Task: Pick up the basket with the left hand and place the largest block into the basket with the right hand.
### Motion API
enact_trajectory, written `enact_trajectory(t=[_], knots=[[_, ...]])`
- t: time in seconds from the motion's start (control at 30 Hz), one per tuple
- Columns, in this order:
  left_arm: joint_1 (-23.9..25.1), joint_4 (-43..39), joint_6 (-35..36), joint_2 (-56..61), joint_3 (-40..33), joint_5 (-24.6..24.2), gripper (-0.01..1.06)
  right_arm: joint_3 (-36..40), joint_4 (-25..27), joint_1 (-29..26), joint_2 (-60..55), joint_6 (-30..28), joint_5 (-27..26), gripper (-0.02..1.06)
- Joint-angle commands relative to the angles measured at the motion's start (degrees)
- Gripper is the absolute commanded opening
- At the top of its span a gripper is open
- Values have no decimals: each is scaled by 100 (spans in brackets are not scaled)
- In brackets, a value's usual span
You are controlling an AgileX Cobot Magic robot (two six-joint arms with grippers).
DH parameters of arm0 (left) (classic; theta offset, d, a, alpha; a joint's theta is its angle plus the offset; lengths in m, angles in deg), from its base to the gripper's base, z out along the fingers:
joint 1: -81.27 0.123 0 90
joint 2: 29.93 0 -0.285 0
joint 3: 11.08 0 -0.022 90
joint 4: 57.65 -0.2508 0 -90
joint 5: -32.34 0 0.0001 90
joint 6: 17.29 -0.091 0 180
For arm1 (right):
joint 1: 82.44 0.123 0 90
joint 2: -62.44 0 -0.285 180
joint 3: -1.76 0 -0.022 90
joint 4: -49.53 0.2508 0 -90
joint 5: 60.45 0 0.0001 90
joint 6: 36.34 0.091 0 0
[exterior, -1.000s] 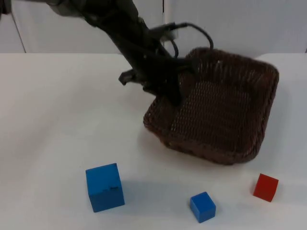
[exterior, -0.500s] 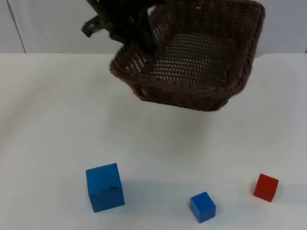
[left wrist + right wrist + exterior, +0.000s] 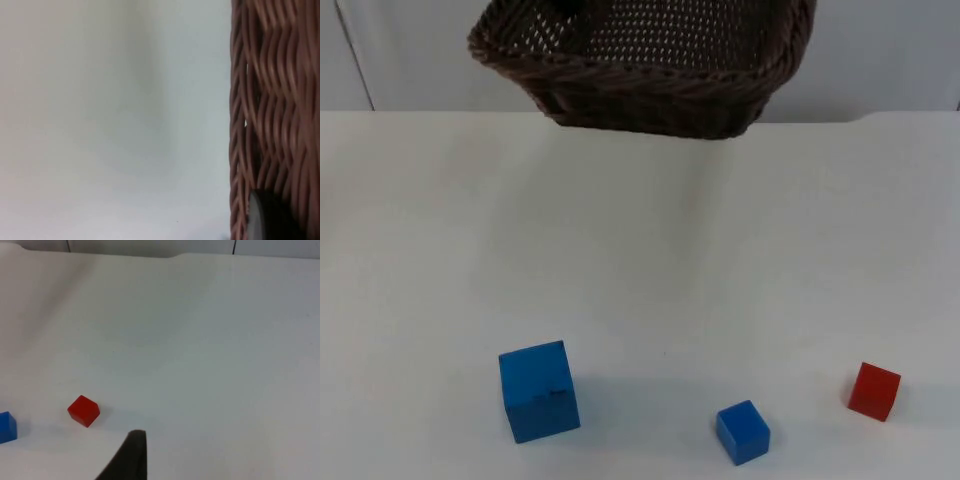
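The dark brown wicker basket [image 3: 640,90] hangs in the air above the far side of the table, tilted so its open side shows. My left gripper is shut on its rim; a black fingertip [image 3: 267,217] presses against the woven wall [image 3: 270,100]. The largest block, a big blue cube [image 3: 539,390], stands near the front left. A small blue cube [image 3: 742,431] and a small red cube [image 3: 874,390] lie near the front right. My right gripper [image 3: 131,455] hovers over the table close to the red cube [image 3: 83,410], with the small blue cube [image 3: 7,427] to the left of it.
The white table [image 3: 650,250] stretches between the raised basket and the row of blocks. A grey partition wall [image 3: 880,60] closes off the far edge.
The basket has been lifted off the table, rising up and toward the left with the left arm. The three blocks have stayed where they were.
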Motion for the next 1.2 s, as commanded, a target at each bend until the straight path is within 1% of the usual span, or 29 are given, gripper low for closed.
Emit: enact_trajectory(t=[0.0, 0.07, 0.2, 0.23, 0.3, 0.37, 0.4, 0.47, 0.53, 0.6, 0.63, 0.73, 0.8, 0.87, 0.9, 1.03, 1.07, 1.17], knots=[[-8, 160, 51, 219, 1, -14, 0, 3, -1, -33, 20, -27, -48, 105], [-8, -81, 199, 390, -42, -14, 0, 3, 153, -33, 20, -146, -48, 105], [-8, -119, 199, 571, -38, -14, 0, 3, 616, -33, -1, -703, -33, 105], [-8, -119, 199, 571, -38, -14, 0, 3, 616, -33, -1, -703, -33, 105], [-8, -114, 199, 584, -47, -14, 0, 3, 875, -33, -352, -968, 4, 105], [-8, -94, 199, 584, -60, -14, 0, -7, 1057, -33, -721, -1102, 16, 105], [-8, -94, 199, 584, -60, -14, 0, -7, 1057, -33, -721, -1102, 16, 105], [-8, -28, 199, 584, -226, -14, 0, -43, 1260, -33, -1153, -1251, 5, 105], [-8, -28, 199, 587, -352, -14, 0, -123, 1462, -33, -1429, -1424, -66, 105], [-8, -28, 176, 587, -499, -14, 0, -222, 1817, -33, -1795, -1859, -242, 105], [-8, -28, 176, 587, -499, -14, 0, -222, 1817, -33, -1795, -1859, -242, 105], [-8, -19, 176, 616, -511, -14, 0, -296, 2373, -33, -2244, -2529, -610, 105], [-8, 10, 176, 658, -511, -14, 0, -296, 2578, -33, -2517, -2699, -768, 105], [-8, 10, 176, 683, -511, -14, 0, -296, 2738, -33, -2796, -2858, -855, 104], [-8, 10, 176, 683, -511, -14, 0, -296, 2738, -33, -2796, -2858, -855, 104], [-8, 24, 188, 701, -511, -14, 0, -296, 3214, -33, -3227, -3535, -960, 102], [-8, 24, 188, 701, -511, -14, 0, -296, 3214, -33, -3227, -3535, -960, 102], [-8, 24, 201, 701, -511, -14, 0, -296, 3507, -33, -3464, -4101, -1029, 102]])
